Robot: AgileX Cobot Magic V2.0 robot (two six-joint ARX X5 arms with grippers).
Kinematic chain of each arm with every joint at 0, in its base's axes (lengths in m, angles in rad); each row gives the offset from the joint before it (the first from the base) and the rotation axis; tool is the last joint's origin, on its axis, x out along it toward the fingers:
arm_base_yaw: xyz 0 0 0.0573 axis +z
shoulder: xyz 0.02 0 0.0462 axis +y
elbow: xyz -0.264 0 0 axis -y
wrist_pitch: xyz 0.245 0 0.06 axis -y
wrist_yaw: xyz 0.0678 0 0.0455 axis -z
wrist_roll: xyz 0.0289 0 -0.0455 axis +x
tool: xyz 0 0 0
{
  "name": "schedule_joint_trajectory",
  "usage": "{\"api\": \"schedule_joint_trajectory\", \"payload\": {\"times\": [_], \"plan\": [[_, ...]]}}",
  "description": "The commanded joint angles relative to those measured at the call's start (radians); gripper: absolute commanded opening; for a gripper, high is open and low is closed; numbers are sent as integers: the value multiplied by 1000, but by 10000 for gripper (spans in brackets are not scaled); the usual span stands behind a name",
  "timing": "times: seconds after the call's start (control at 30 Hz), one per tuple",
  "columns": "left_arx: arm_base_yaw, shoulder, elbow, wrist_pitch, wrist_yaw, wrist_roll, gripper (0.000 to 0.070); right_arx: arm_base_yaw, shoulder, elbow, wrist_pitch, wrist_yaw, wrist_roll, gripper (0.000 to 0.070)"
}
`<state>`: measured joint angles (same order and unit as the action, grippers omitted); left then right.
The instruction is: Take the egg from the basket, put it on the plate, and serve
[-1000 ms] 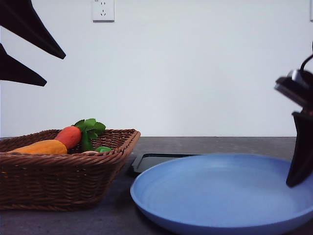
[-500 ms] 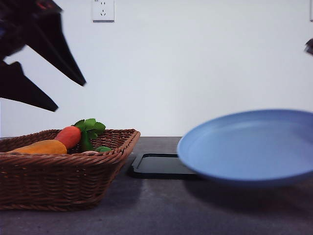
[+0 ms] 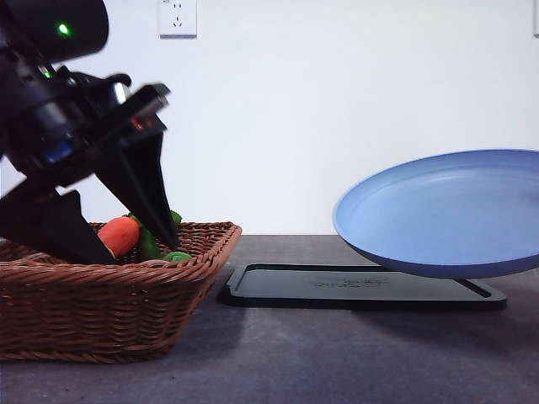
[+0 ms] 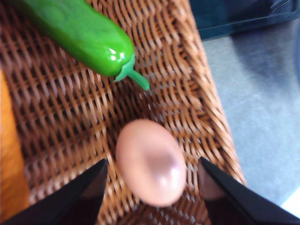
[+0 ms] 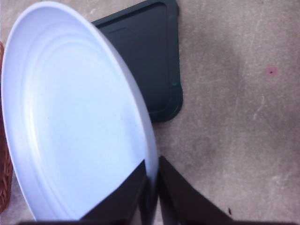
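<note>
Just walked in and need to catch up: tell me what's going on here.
The left gripper is open, down in the basket, its fingers either side of the egg but not closed on it. The right gripper pinches the rim of the plate, holding it tilted above the black tray.

Your pinkish-brown egg (image 4: pixel 151 168) lies on its side in the brown wicker basket (image 3: pixel 109 307); your light-blue plate (image 3: pixel 446 215) hangs tilted above the table.

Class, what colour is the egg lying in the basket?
Brownish-pink; the egg shows best in the left wrist view.
</note>
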<state>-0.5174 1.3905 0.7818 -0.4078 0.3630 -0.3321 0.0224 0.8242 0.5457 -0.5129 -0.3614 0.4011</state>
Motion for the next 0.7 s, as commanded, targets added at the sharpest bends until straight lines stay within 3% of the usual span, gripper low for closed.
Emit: {"api": "schedule_joint_trajectory", "payload": {"times": [0.0, 0.4, 0.67], "plan": [[-15, 26, 16, 19, -3, 0, 393, -1, 1, 12, 11, 0, 10, 0], [-33, 95, 16, 36, -6, 10, 388, -1, 1, 12, 12, 0, 10, 0], [-33, 106, 16, 39, -9, 36, 256, -1, 1, 12, 12, 0, 10, 0]]}}
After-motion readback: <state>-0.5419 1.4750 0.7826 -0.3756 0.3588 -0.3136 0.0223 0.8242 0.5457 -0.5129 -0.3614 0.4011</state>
